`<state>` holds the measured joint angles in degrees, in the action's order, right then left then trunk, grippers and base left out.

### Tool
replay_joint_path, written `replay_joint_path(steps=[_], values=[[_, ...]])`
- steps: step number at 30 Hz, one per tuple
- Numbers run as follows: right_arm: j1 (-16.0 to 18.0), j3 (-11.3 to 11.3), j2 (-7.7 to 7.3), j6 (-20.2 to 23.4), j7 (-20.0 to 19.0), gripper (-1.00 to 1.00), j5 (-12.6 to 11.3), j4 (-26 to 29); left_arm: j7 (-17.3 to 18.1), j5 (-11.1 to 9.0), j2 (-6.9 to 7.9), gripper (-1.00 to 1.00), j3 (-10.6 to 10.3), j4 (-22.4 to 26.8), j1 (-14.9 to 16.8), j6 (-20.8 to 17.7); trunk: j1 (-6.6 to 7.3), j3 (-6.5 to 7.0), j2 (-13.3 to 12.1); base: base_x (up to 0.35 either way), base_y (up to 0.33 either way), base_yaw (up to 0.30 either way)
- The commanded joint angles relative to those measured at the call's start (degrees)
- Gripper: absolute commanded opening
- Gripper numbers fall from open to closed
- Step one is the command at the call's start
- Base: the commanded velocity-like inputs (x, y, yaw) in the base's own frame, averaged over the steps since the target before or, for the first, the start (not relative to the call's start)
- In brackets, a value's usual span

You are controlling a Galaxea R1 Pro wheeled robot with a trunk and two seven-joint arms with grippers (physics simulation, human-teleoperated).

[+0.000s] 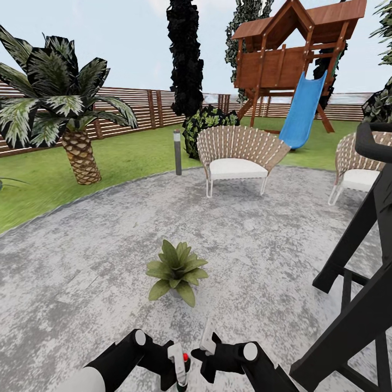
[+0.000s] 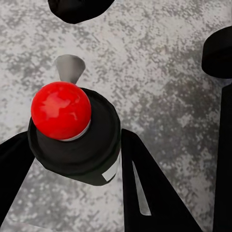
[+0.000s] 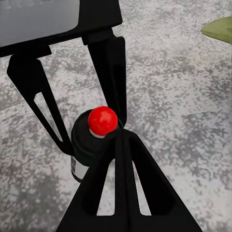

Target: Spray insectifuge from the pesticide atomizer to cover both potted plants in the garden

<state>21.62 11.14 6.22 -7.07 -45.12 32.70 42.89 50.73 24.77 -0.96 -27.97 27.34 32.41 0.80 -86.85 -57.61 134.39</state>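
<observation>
Atomizer (image 2: 75, 140) clamped btwn left gripper (image 2: 72, 193) jaws.

The head view looks forward and down from above both arms, over grey paving (image 1: 261, 239) to the fence (image 1: 158, 109) at upper left. Each wrist view looks down from close by at the red-capped atomizer (image 2: 72, 130) (image 3: 94, 137) over that paving, which all three share.
</observation>
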Motion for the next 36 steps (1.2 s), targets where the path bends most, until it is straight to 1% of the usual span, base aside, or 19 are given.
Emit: replay_joint_path(steps=[1, 8, 10, 11, 14, 24, 27, 29, 32, 33, 34, 36], values=[[0.01, -0.07, 0.02, -0.49, -0.05, -1.00, 0.61, 0.03, 0.16, 0.36, -0.01, -1.00, 0.02, 0.08, 0.02, 0.08, 0.01, -0.05, 0.02, 0.000, 0.000, 0.000], [0.01, -0.07, 0.02, -0.49, -0.05, -1.00, 0.61, 0.01, 0.16, 0.15, -0.01, -1.00, 0.10, 0.74, 0.02, 0.08, 0.01, -0.05, 0.02, 0.000, 0.000, 0.000], [0.01, -0.07, 0.02, -0.49, -0.05, -1.00, 0.61, 0.01, 0.20, -0.84, 0.01, -1.00, 0.11, 0.83, 0.02, 0.18, 0.01, -0.05, 0.02, 0.000, 0.000, 0.000], [0.01, -0.07, 0.02, -0.49, -0.05, -1.00, 0.61, 0.00, 0.23, -1.89, 0.05, -1.00, 0.07, 0.85, 0.02, 0.22, 0.01, -0.05, 0.02, 0.000, 0.000, 0.000], [0.02, -0.07, 0.02, -0.49, -0.05, -1.00, 0.61, 0.02, 0.24, -2.65, 0.00, -1.00, 0.03, 0.87, 0.01, 0.25, 0.01, -0.05, 0.02, 0.000, 0.000, 0.000], [0.01, -0.07, 0.02, -0.49, -0.05, -1.00, 0.61, 0.00, 0.26, -2.76, 0.08, -1.00, 0.08, 0.87, -0.04, 0.32, 0.01, -0.05, 0.02, 0.000, 0.000, 0.000], [0.01, -0.02, 0.00, -0.49, -0.05, -1.00, 0.61, 0.00, 0.32, -2.63, 0.64, -1.00, 0.06, 0.69, -0.27, 0.28, 0.01, -0.05, 0.02, 0.000, 0.000, 0.000], [0.01, 0.00, 0.02, -0.49, -0.05, -1.00, 0.61, 0.00, 0.32, -2.52, 1.62, -1.00, 0.04, 0.27, -0.40, 0.43, 0.01, -0.05, 0.02, 0.000, 0.000, 0.000], [0.01, 0.02, -0.02, -0.49, -0.05, -1.00, 0.61, -0.06, 0.26, -2.46, 5.58, -1.00, 0.03, -0.06, -0.61, 0.44, 0.01, -0.05, 0.02, 0.000, 0.000, 0.000], [0.01, 0.02, -0.02, -0.49, -0.05, -1.00, 0.61, -0.07, 0.25, -2.46, 6.47, -1.00, 0.03, -0.09, -0.67, 0.44, 0.01, -0.05, 0.02, 0.000, 0.000, 0.000], [0.01, 0.02, -0.03, -0.49, -0.04, -1.00, 0.61, -0.08, 0.25, -2.45, 7.93, -1.00, 0.02, -0.14, -0.74, 0.42, 0.01, -0.05, 0.02, 0.000, 0.000, 0.000], [0.02, 0.02, -0.06, -0.49, 0.00, -1.00, 0.61, -0.09, 0.25, -2.45, 10.29, -1.00, 0.02, -0.17, -0.83, 0.40, 0.01, -0.05, 0.02, 0.000, 0.000, 0.000]])
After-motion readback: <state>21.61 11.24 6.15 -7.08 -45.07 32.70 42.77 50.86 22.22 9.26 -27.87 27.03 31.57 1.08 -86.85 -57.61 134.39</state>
